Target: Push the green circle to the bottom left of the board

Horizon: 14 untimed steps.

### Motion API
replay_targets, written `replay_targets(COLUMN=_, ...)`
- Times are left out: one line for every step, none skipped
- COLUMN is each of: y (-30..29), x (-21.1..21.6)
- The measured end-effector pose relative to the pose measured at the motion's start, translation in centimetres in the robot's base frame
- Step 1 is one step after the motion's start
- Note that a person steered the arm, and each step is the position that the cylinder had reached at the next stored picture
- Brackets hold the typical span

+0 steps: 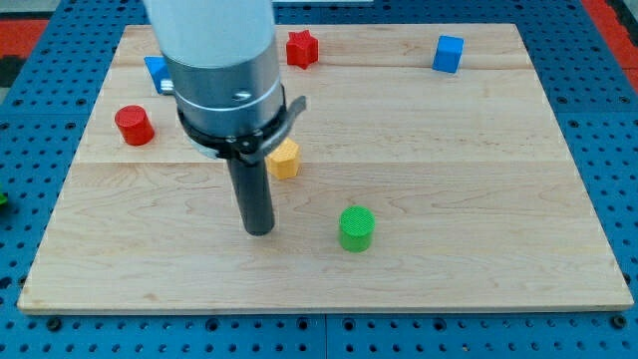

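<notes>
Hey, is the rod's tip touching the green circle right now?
No, my tip sits apart from the green circle, toward the view's left.

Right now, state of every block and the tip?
green circle: upright, lower middle of the board, untouched
my tip: on the board, left of the green circle, apart
yellow block: behind the rod, partly hidden
red cylinder: upright, left side
red star-like block: top
blue cube: top right
blue block: top left, mostly hidden

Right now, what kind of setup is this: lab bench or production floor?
Most likely a lab bench for push tests. A wooden board sits on a blue perforated base, with small coloured blocks scattered on it, such as the green circle. My tip rests to the circle's left in the view.
</notes>
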<state>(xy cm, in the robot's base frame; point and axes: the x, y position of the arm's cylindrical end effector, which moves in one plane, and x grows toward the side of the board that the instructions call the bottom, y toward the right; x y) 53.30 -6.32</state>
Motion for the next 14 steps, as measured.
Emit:
replay_targets(y=0.0, x=0.5)
replay_targets(y=0.4, x=0.5)
replay_targets(y=0.4, x=2.3)
replay_targets(y=8.1, x=5.8)
replay_targets(y=14.9, x=2.8)
replay_targets(y=10.5, x=1.1)
replay_targets(y=4.8, x=0.9)
replay_targets(y=7.6, x=-1.0)
replay_targets(y=6.9, x=-2.9)
replay_targets(y=-0.2, x=-1.9)
replay_targets(y=-8.2, x=-0.8)
replay_targets(y=-15.2, x=0.0)
replay_targets(y=-14.8, x=-2.9)
replay_targets(y=-16.1, x=-5.1)
